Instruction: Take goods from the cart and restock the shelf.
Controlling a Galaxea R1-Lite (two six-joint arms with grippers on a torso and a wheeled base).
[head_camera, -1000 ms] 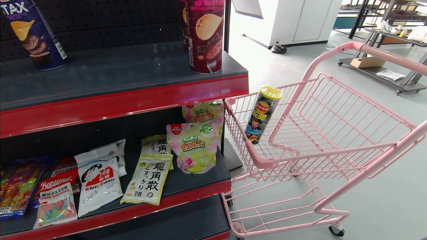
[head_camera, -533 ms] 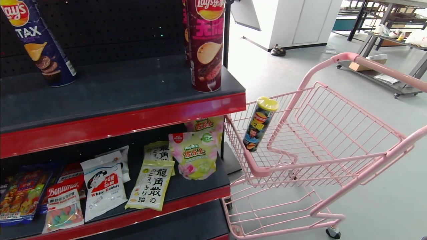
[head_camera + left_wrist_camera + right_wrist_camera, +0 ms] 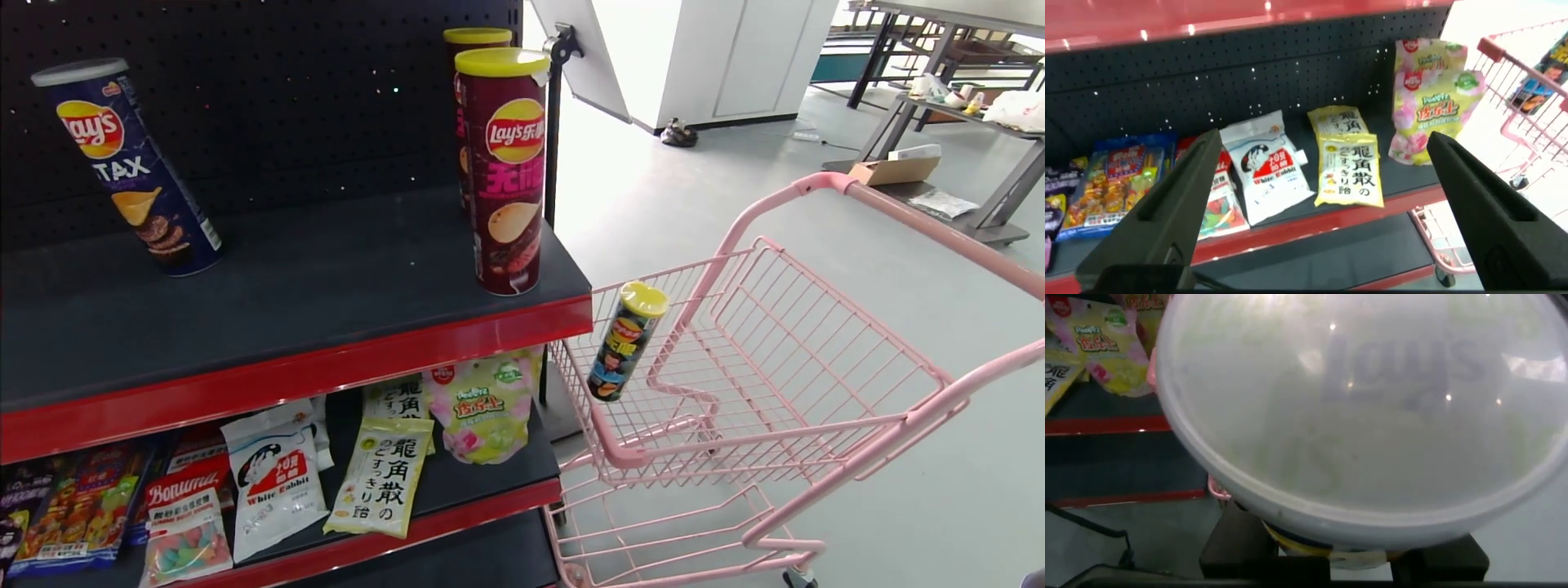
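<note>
Chip can (image 3: 1364, 416) apparently in right hand (image 3: 1339, 554), left hand (image 3: 1324, 139) spread.

Strong daylight is cast on the floor (image 3: 694, 204) beside the shelf (image 3: 326, 367), and the floor is washed out near the white cabinet (image 3: 735, 49). The shelf's lower tier is left in shadow by the board above. Small glints are scattered over the dark pegboard (image 3: 286, 98). The clear lid (image 3: 1364, 408) of the chip can (image 3: 1323, 539) is seen out of focus and speckled with glare.
</note>
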